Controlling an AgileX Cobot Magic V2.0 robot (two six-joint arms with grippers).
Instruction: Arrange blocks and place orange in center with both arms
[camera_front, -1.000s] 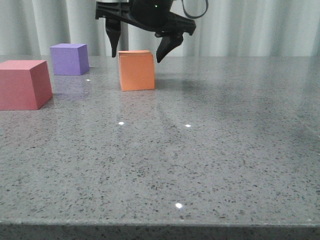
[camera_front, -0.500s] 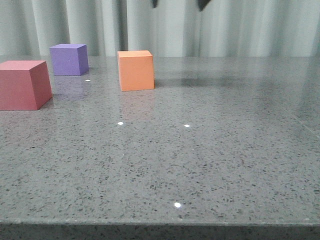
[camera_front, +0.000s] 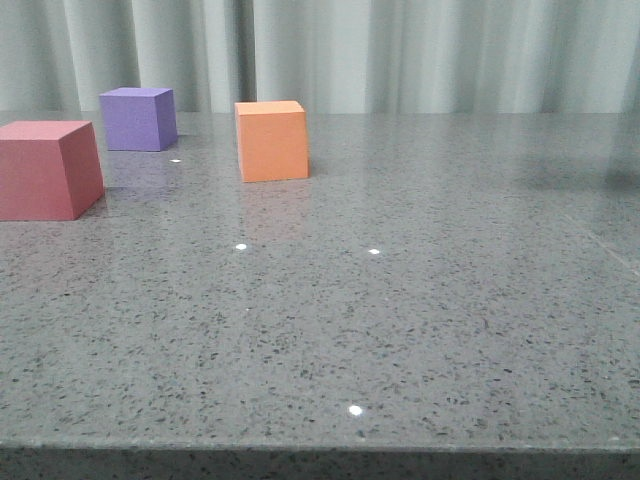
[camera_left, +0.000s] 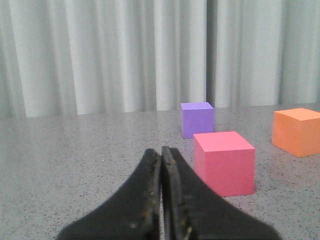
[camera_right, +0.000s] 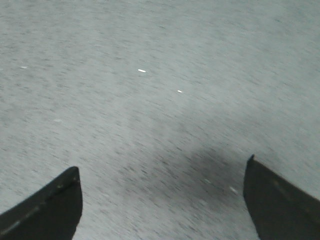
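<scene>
The orange cube (camera_front: 271, 140) stands on the grey table, right of the purple cube (camera_front: 138, 118) at the back left. The red-pink cube (camera_front: 48, 168) stands at the left edge. No gripper shows in the front view. In the left wrist view my left gripper (camera_left: 161, 152) is shut and empty, low over the table, just short of the red-pink cube (camera_left: 224, 162); the purple cube (camera_left: 197, 119) and orange cube (camera_left: 298, 131) lie beyond. In the blurred right wrist view my right gripper (camera_right: 162, 170) is open and empty above bare table.
The speckled grey table (camera_front: 400, 300) stretches to its front edge at the bottom of the front view. A pale curtain (camera_front: 450, 50) hangs behind the table. A faint shadow lies on the table at the far right (camera_front: 590, 170).
My right gripper, open above the orange cube a second ago, has risen and left the front view. The orange cube stays where it stood. The other cubes have not moved.
</scene>
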